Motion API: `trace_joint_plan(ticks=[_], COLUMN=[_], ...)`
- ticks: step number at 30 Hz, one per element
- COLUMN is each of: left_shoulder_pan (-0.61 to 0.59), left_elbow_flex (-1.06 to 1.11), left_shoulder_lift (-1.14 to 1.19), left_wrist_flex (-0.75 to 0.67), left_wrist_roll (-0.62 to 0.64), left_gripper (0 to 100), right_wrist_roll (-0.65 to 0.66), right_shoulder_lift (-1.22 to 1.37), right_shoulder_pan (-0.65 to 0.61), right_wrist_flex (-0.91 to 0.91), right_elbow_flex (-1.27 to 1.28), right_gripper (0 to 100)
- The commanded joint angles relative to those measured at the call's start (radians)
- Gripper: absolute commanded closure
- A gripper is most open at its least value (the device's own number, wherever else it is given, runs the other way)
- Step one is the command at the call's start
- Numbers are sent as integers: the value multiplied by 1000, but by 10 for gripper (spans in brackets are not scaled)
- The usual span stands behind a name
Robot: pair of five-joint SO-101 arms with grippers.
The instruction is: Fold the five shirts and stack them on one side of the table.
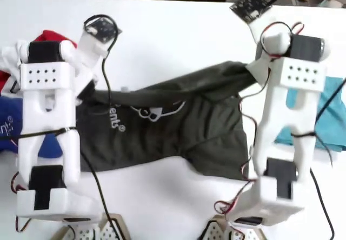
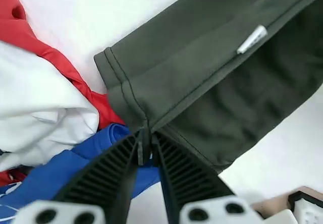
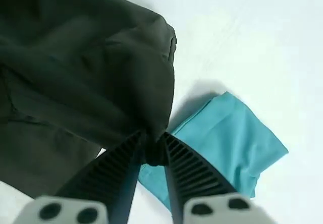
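Nearest, left gripper [image 2: 145,151] clamped on the dark green shirt [image 1: 162,126] at its stitched hem; right gripper [image 3: 151,151] pinching bunched cloth at the other end. Shirt's long axis runs 9 to 3 o'clock between them. Teal shirt [image 1: 338,126] at 3; unfolded pile [image 1: 8,126] at 9, partly under an arm.

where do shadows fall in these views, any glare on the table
High view: the white table is evenly bright, shadows faint. Right wrist view: the dark green shirt throws a soft shadow on the table beside the teal shirt. Left wrist view: that shirt's upper fold darkens the layer beneath.
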Motion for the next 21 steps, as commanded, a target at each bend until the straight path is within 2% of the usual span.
trace_joint_plan(ticks=[1,6,14,17,21], left_shoulder_pan=[5,5,-2,-38,-106], left_elbow_flex=[-28,208,591,702,819], left_shoulder_lift=[-112,-230,-377,-394,-394], left_wrist_flex=[28,5,-160,-241,-310], left_wrist_roll=[-2,-54,-58,-61,-133], left_gripper=[975,975,975,975,975], right_wrist_roll=[3,64,107,109,126], right_shoulder_lift=[-183,-377,-602,-647,-684], right_shoulder_pan=[10,16,35,35,35], right_wrist_flex=[8,-27,-243,-312,-367], right_elbow_flex=[117,417,887,1016,1140], right_gripper=[978,978,978,978,978])
